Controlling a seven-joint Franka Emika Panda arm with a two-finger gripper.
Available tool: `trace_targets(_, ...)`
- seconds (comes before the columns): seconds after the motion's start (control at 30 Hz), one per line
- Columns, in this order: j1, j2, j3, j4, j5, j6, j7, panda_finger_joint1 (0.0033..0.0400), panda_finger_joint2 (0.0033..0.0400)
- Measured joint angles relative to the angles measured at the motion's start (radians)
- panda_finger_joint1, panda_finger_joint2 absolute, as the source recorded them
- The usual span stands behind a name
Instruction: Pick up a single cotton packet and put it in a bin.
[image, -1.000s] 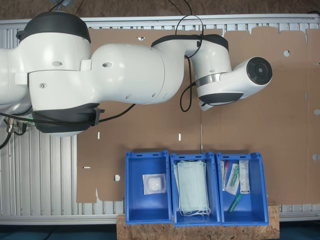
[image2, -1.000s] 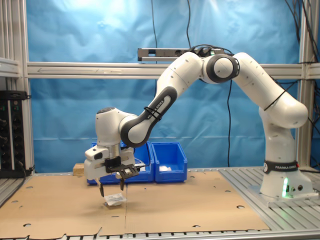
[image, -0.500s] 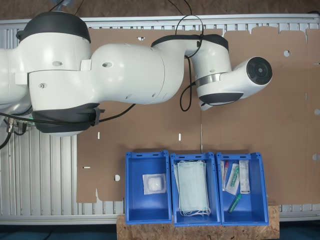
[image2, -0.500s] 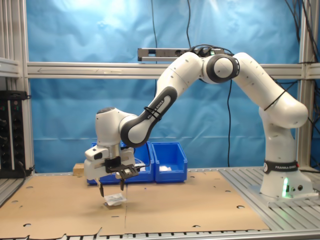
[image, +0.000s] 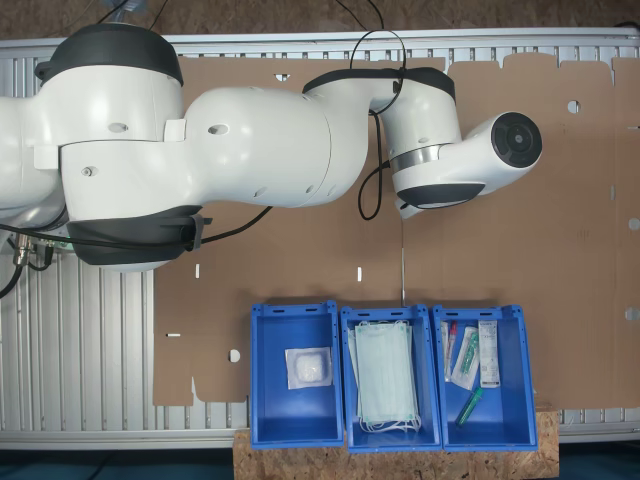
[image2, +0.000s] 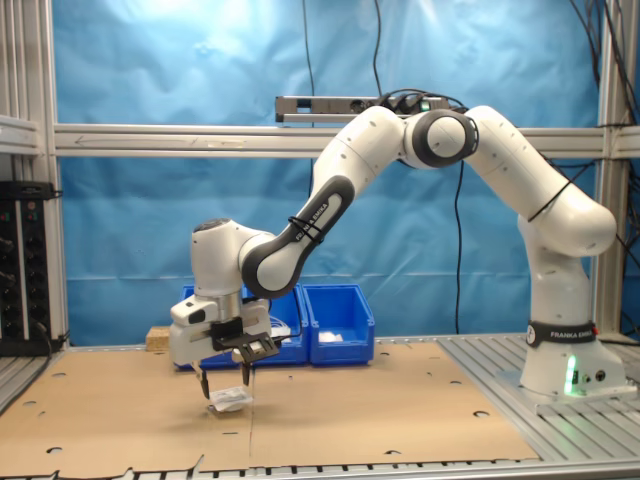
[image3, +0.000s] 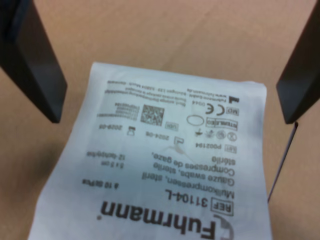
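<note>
The cotton packet (image3: 165, 170) is a flat white square with dark print on its face. It lies on the cardboard sheet (image2: 400, 410), and in the second exterior view the cotton packet (image2: 230, 400) sits near the sheet's middle. My gripper (image2: 224, 381) hangs just above it, open, one dark finger (image3: 35, 65) on each side and not touching. In the wrist view the gripper (image3: 170, 117) straddles the packet's far edge. Three blue bins stand in a row; the first bin (image: 262, 375) holds a plump white packet (image: 308, 367).
The middle bin (image: 432, 380) holds pale green face masks (image: 386, 375). The third bin (image: 522, 380) holds several slim wrapped items (image: 470, 360). Behind my hand in the second exterior view stand the blue bins (image2: 340, 325). A chipboard slab (image: 400, 462) lies under the bins, and bare cardboard surrounds the packet.
My hand has sunk slightly toward the packet, with the fingers still apart. The packet has not moved.
</note>
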Motion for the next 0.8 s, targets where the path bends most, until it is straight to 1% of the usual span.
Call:
trace_targets(0.33, 0.000, 0.020, 0.000, 0.000, 0.000, 0.000, 0.010, 0.0400, 0.0400)
trace_targets(0.8, 0.000, 0.032, 0.000, -0.001, 0.000, 0.000, 0.013, 0.0400, 0.0400)
